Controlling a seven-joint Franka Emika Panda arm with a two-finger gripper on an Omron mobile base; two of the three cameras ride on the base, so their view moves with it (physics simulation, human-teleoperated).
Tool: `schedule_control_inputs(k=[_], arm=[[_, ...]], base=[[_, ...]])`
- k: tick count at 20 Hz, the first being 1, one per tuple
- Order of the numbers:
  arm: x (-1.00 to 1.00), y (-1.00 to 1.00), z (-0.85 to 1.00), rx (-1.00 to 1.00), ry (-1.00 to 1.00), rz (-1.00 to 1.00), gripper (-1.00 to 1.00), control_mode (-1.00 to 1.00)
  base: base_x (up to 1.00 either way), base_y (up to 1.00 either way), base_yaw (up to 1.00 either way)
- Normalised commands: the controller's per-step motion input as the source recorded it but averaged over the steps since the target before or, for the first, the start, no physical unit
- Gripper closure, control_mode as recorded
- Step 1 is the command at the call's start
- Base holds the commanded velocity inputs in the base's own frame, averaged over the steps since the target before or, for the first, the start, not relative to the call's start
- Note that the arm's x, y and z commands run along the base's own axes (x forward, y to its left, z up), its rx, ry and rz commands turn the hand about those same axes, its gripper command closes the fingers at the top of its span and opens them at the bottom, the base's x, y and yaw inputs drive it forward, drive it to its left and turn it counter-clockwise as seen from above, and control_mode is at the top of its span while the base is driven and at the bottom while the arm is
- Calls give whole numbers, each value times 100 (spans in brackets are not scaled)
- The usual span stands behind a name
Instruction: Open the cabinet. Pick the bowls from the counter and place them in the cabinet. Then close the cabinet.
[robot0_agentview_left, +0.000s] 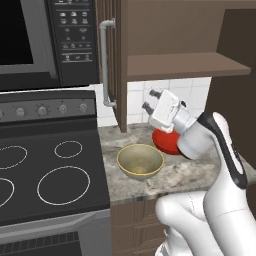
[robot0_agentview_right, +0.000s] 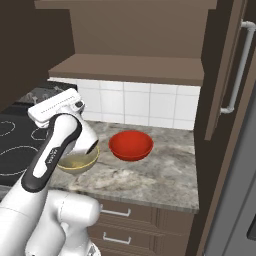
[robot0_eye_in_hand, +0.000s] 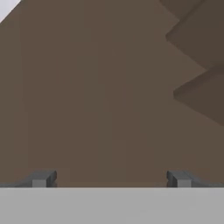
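The cabinet stands open, its left door and right door both swung out and its wooden shelf bare. On the counter sit two bowls. The tan bowl is nearer the stove. The red bowl sits behind it toward the wall, partly hidden by my arm in the left base view. My gripper hangs open above the bowls, empty, pointing at the inside of the left door.
A black stovetop lies left of the counter, with a microwave above it. White wall tiles back the counter. Drawer fronts run below it. The left door's silver handle juts toward the stove.
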Motion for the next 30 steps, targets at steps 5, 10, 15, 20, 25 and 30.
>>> schedule_control_inputs(k=[5,10,15,20,25,30], arm=[[-32,-27,1,23,42,-5,-100,-100],[-47,-19,0,20,52,-4,-100,-100],[-36,-27,2,15,63,-5,-100,-100],[-27,-34,3,9,54,0,-100,-100],[-24,-23,0,0,39,0,-100,-100],[-25,-19,3,0,35,-4,-100,-100]], base=[[0,0,0],[0,0,0],[0,0,0],[0,0,0],[0,0,0],[0,0,0]])
